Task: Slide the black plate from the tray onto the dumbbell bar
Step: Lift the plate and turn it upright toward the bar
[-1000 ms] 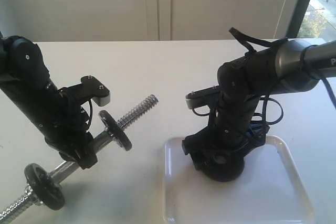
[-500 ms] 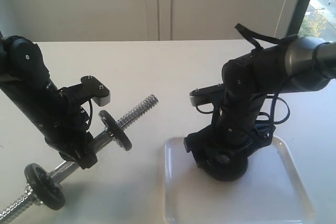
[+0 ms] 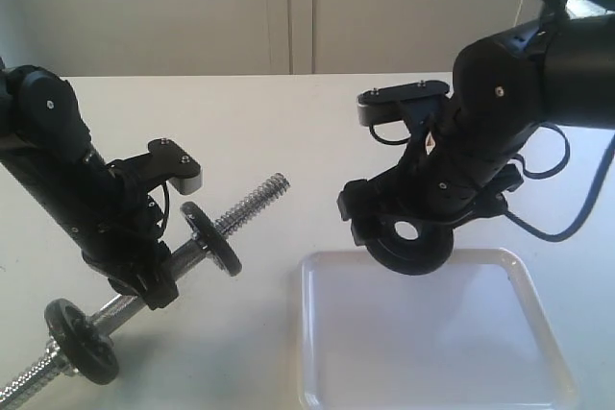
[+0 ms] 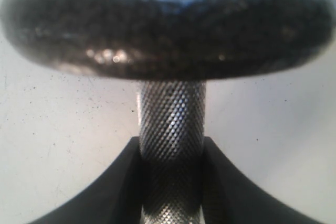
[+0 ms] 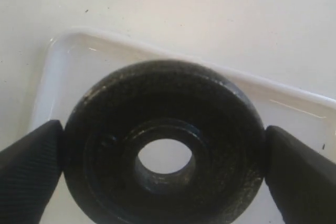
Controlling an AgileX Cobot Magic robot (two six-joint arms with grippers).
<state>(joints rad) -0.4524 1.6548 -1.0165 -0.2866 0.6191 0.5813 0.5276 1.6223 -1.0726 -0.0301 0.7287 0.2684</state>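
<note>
The black plate [image 3: 425, 255] hangs in the air above the tray [image 3: 432, 352], and my right gripper [image 3: 413, 229] is shut on its rim. In the right wrist view the plate [image 5: 105, 145] fills the span between the two fingers [image 5: 26, 166], and the tray [image 5: 68, 56] shows through its centre hole. At the left, my left gripper [image 3: 144, 280] is shut on the knurled middle of the dumbbell bar [image 3: 252, 201], which slants up with its threaded end toward the plate. The left wrist view shows the bar [image 4: 171, 129] tight between the jaws, under a black disc [image 4: 168, 35].
Two black discs sit on the bar, one [image 3: 211, 237] just beyond the left gripper and one [image 3: 82, 341] near the lower end. A white table [image 3: 288, 122] runs back to a pale wall. A cable [image 3: 567, 218] loops by the right arm.
My right gripper has risen off the tray with the black plate in it, going up and slightly right. The left arm and the bar have stayed still.
</note>
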